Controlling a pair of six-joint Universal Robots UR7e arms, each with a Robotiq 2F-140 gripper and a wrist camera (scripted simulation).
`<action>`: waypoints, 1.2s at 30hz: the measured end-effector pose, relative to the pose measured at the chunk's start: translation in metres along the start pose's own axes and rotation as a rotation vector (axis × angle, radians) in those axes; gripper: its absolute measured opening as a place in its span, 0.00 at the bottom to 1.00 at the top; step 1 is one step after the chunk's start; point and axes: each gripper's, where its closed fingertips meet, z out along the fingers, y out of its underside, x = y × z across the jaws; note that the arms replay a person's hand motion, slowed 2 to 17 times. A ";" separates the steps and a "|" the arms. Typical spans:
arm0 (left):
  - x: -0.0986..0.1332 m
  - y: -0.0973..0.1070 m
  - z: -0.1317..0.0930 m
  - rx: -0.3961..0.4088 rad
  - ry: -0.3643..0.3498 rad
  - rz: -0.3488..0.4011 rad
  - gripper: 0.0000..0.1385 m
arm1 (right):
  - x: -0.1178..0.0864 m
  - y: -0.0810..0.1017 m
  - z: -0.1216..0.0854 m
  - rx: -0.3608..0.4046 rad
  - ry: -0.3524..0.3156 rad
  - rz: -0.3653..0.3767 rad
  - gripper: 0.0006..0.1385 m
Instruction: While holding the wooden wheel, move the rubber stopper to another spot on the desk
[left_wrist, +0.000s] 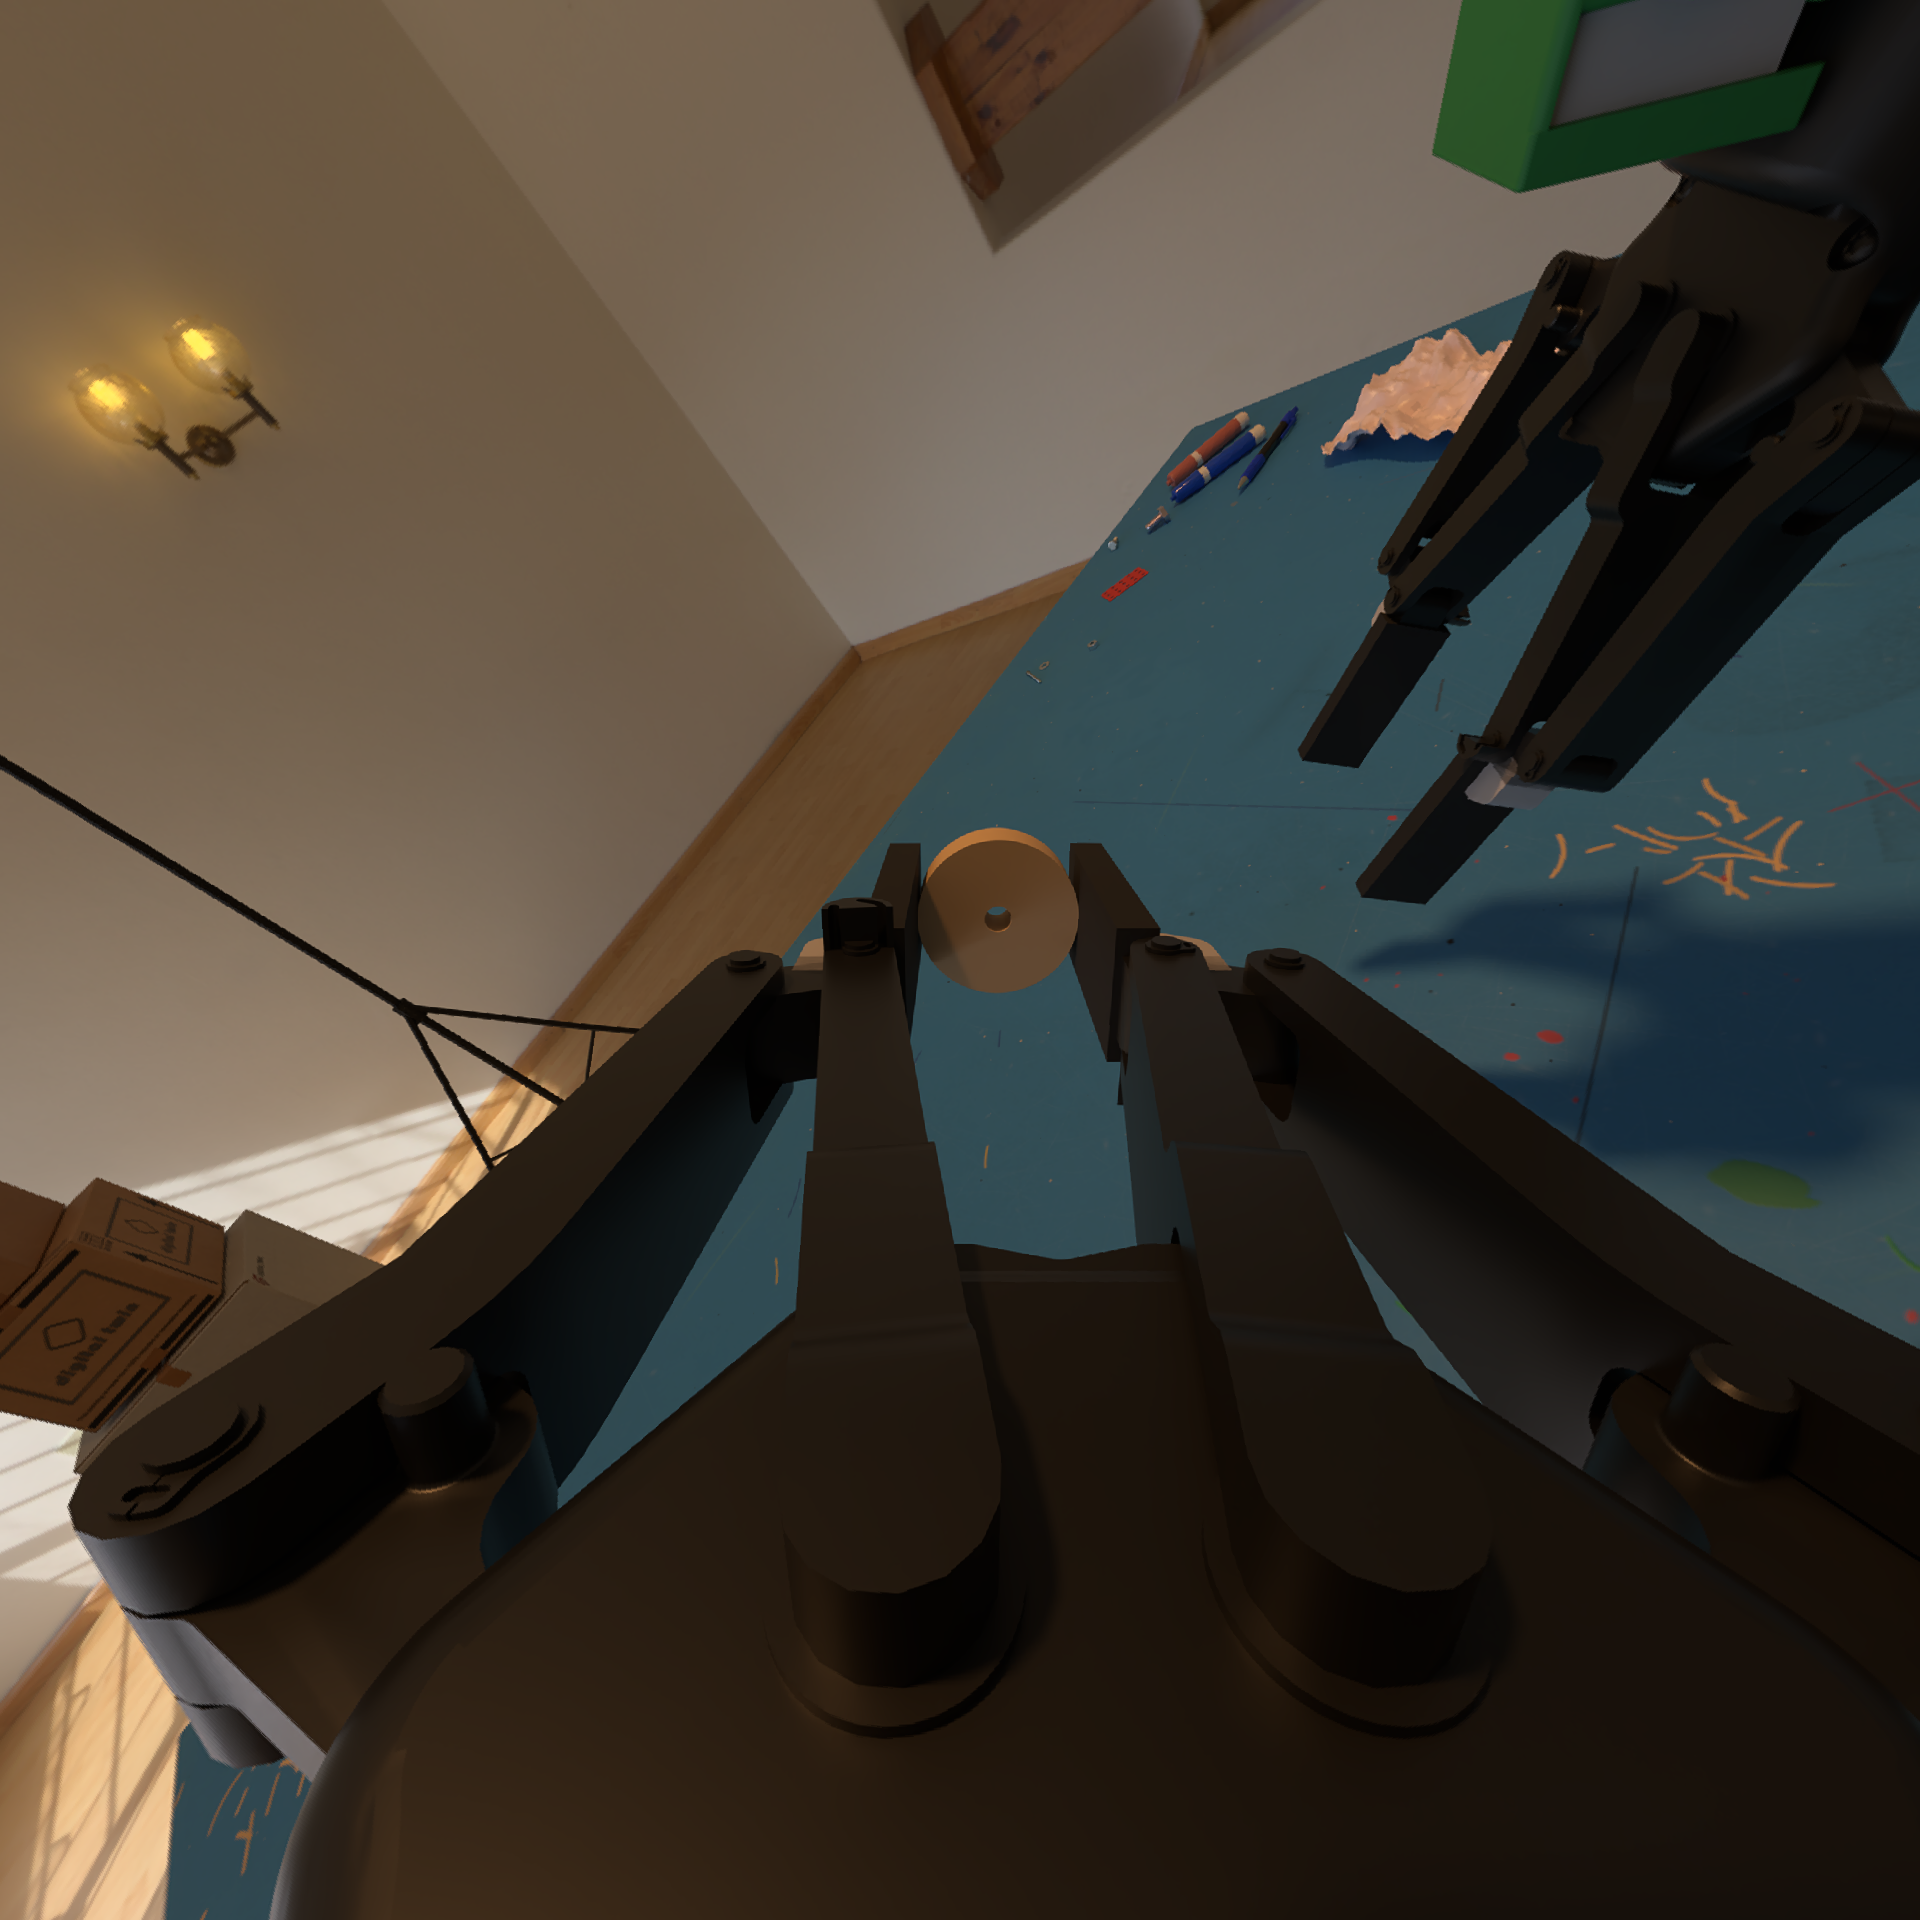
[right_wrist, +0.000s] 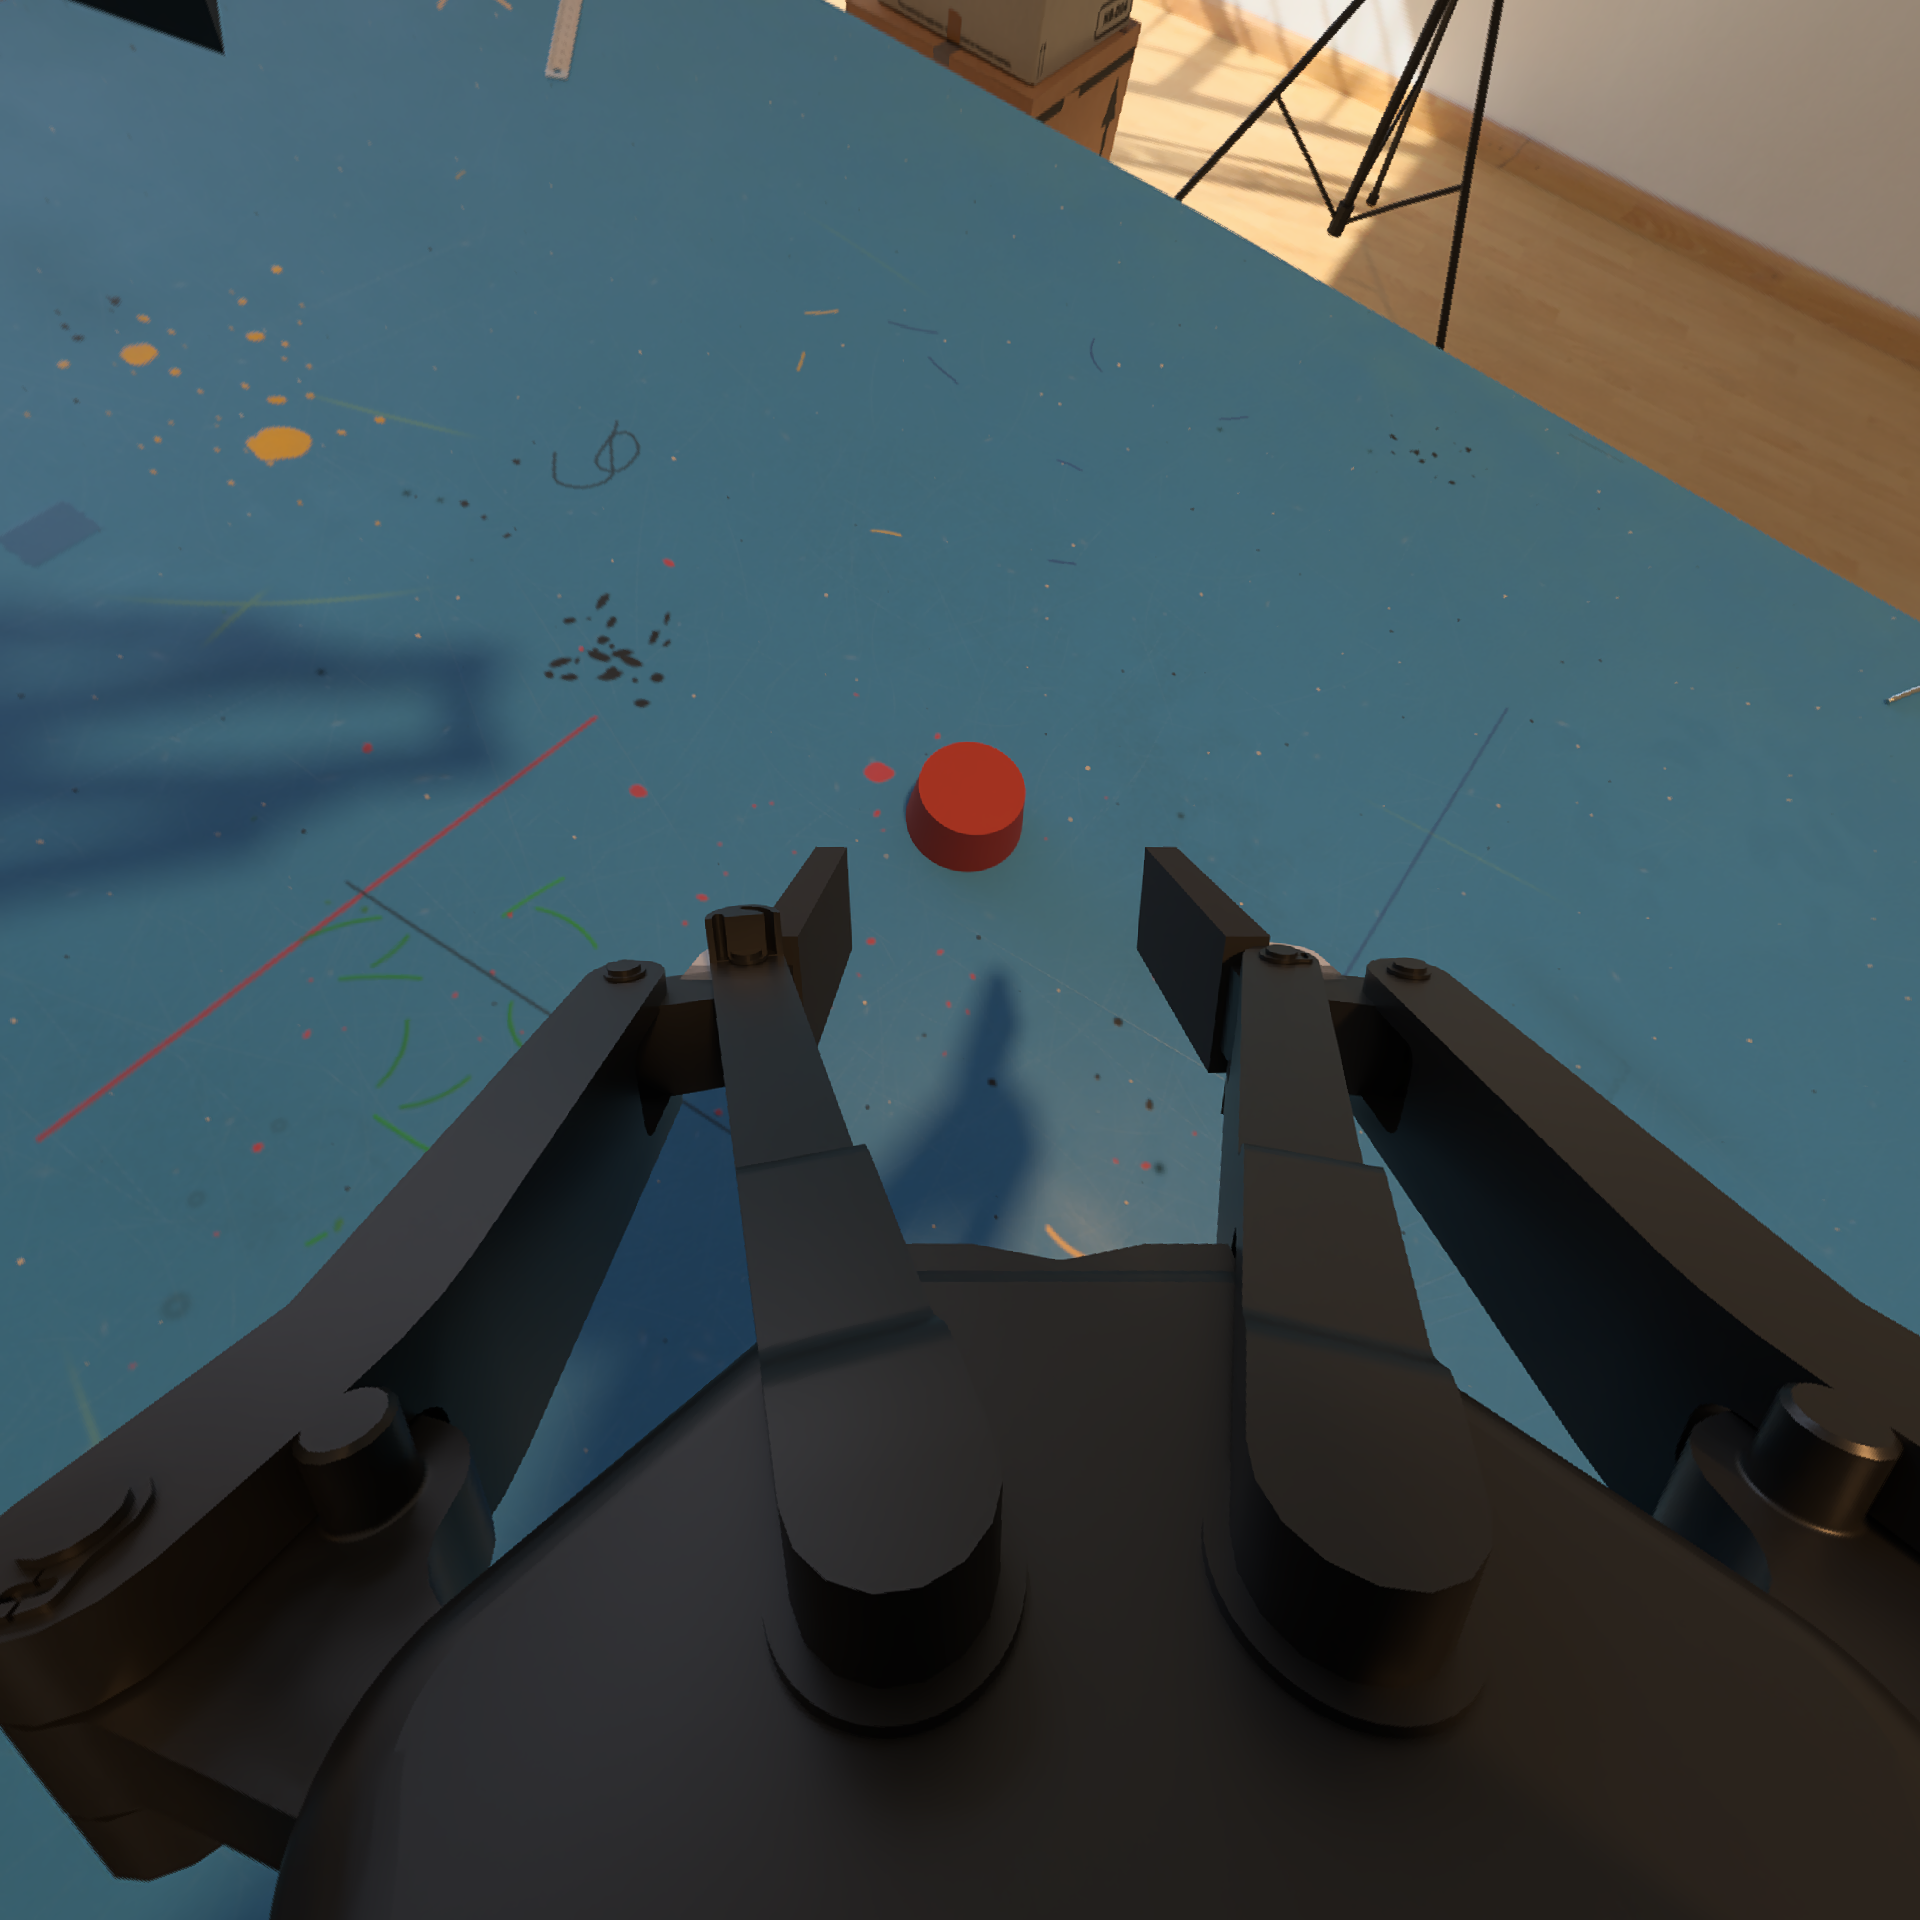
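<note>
The left hand (left_wrist: 995, 914) grips the wooden wheel (left_wrist: 997, 910) between its two fingertips, holding it clear above the blue tabletop (left_wrist: 1195, 727), flat face and centre hole toward the camera. The right hand (right_wrist: 995, 904) hangs with fingers spread wide and nothing between them. The red rubber stopper (right_wrist: 965, 805) stands upright on the tabletop just beyond those fingertips, well in from the edge that borders the wooden floor (right_wrist: 1621, 260).

Matt wooden wheel (left_wrist: 997, 912); smooth matt rubber stopper (right_wrist: 965, 805); paint-flecked desk (right_wrist: 1143, 499).
</note>
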 end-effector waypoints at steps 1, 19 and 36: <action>0.000 0.000 0.000 0.000 -0.001 0.001 0.27 | -0.001 -0.001 0.000 0.006 -0.001 0.008 0.53; -0.001 0.000 -0.003 -0.009 -0.019 0.019 0.27 | -0.007 -0.017 0.035 0.052 0.098 0.180 0.58; -0.001 0.000 -0.005 -0.011 -0.023 0.031 0.27 | -0.004 -0.007 0.083 -0.030 0.179 0.227 0.58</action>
